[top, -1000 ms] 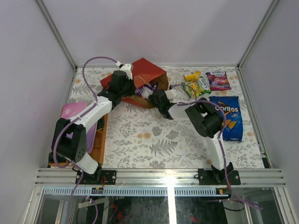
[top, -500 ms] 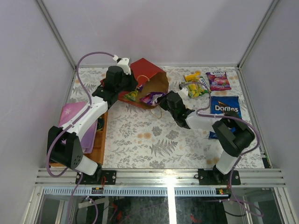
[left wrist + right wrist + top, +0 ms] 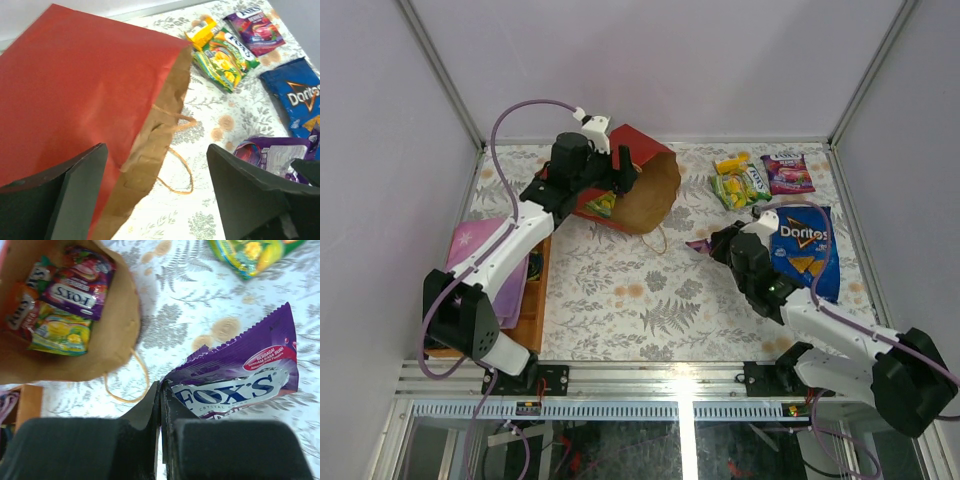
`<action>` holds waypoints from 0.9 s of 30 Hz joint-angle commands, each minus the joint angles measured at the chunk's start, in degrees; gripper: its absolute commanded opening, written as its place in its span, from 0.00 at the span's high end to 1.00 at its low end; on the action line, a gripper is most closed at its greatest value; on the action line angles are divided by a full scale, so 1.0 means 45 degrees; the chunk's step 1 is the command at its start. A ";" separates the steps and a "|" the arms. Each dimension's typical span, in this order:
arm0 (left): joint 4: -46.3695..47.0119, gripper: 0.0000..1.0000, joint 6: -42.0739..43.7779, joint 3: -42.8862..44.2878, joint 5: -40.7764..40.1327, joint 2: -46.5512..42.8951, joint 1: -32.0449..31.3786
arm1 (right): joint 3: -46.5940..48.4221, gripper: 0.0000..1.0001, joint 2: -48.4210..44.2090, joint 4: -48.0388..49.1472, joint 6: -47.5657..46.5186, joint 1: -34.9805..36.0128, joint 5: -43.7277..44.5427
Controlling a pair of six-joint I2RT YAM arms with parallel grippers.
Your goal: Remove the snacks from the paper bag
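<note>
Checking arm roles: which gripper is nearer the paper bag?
Left. The left gripper hangs open over the mouth of the paper bag; the right gripper, shut on a purple packet, is clear of it, over the table.

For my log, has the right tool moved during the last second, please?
Yes: the right tool, shut on the purple packet, withdrew from the paper bag toward the Doritos bag.

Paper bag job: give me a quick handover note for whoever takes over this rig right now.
Left gripper: fingers open, over the red paper carrier bag, which lies on its side.
Right gripper: shut on a purple Fox's plastic packet, outside the bag.
Done: blue Doritos bag, purple berry packet and green-yellow packet lie on the table.
Left: another purple Fox's packet, an orange packet and a yellow-green packet are inside the bag.
</note>
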 commanded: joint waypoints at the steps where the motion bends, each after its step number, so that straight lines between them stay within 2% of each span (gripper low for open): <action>1: 0.1051 0.17 0.0882 -0.0542 0.0300 -0.0609 -0.0369 | -0.0489 1.00 -0.1266 -0.0609 -0.0741 -0.0182 0.1182; 10: 0.1643 0.18 0.1512 -0.0341 -0.0589 0.0212 -0.0420 | -0.0446 1.00 -0.0967 -0.0121 -0.1274 -0.0202 0.0784; 15: 0.1543 0.43 0.1765 0.0188 -0.1314 0.1133 -0.0439 | -0.0339 1.00 -0.0713 -0.0064 -0.1384 -0.0239 0.0496; 17: 0.1647 0.49 0.1770 0.0230 -0.1129 0.1141 -0.0430 | -0.0352 1.00 -0.0686 -0.0097 -0.1411 -0.0260 0.0441; 19: 0.1907 0.62 0.1713 0.0193 -0.0979 0.1046 -0.0426 | -0.0353 1.00 -0.0662 -0.0108 -0.1405 -0.0295 0.0387; 24: 0.2156 0.81 0.1490 0.0319 -0.0609 0.0885 -0.0424 | -0.0353 1.00 -0.0457 -0.0037 -0.1408 -0.0319 0.0402; 27: 0.2137 0.87 0.1331 0.0507 -0.0417 0.0836 -0.0416 | -0.0335 1.00 -0.0180 -0.0076 -0.1402 -0.0455 0.0628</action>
